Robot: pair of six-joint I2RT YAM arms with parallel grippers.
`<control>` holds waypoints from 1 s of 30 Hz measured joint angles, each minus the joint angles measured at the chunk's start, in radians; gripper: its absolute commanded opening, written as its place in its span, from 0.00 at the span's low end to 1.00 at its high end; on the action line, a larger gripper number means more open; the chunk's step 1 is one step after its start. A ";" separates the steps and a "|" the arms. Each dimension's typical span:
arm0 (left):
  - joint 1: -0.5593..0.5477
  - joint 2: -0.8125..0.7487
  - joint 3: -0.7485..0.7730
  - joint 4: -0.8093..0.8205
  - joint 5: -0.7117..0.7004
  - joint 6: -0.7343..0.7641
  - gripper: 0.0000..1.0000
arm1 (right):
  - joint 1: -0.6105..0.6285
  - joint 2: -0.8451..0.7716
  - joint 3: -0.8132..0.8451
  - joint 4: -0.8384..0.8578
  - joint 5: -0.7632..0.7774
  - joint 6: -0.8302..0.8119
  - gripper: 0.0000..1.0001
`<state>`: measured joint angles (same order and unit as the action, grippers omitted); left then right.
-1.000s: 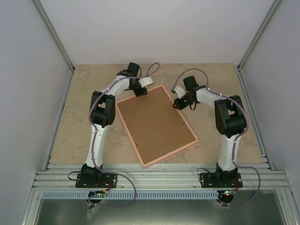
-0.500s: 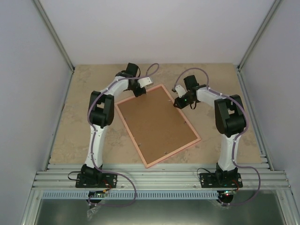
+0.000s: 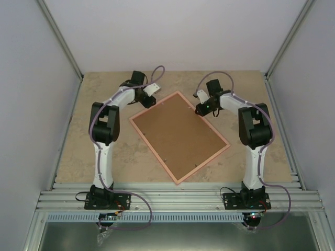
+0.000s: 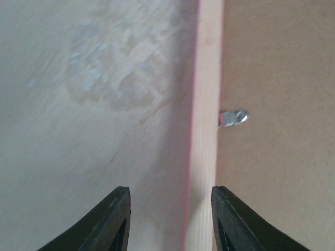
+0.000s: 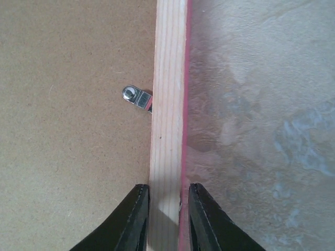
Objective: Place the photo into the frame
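The frame (image 3: pixel 180 137) lies back-up on the desk (image 3: pixel 73 151), its near end swung rightward within the last second. The right hand (image 5: pixel 168 217) pinches one rail; the left hand (image 4: pixel 172 219) has spread, loosely straddling the adjoining rail. No photo shows, so loading probably remains.

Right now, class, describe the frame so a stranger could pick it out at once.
On the beige stone-patterned table, one large flat rectangle lies at an angle. That is the frame, brown back uppermost. Only it has a thin pink border.
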<state>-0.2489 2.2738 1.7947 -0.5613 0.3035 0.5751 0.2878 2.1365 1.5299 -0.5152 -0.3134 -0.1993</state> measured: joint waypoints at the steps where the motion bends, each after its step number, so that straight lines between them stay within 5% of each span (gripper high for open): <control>1: 0.008 -0.016 -0.014 0.002 -0.006 -0.003 0.49 | -0.003 0.000 0.004 -0.004 0.000 0.000 0.28; 7: 0.020 -0.132 -0.141 0.023 -0.022 -0.006 0.55 | -0.017 0.000 0.010 -0.020 -0.014 0.006 0.48; 16: 0.016 -0.166 -0.219 0.037 -0.072 -0.027 0.54 | -0.019 0.035 0.103 0.004 -0.050 -0.004 0.46; 30: 0.017 0.001 -0.031 -0.005 -0.058 -0.083 0.46 | -0.019 0.093 0.102 0.035 -0.084 -0.006 0.38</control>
<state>-0.2317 2.2749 1.7638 -0.5663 0.2451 0.4919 0.2687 2.2295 1.6321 -0.4805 -0.3969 -0.2054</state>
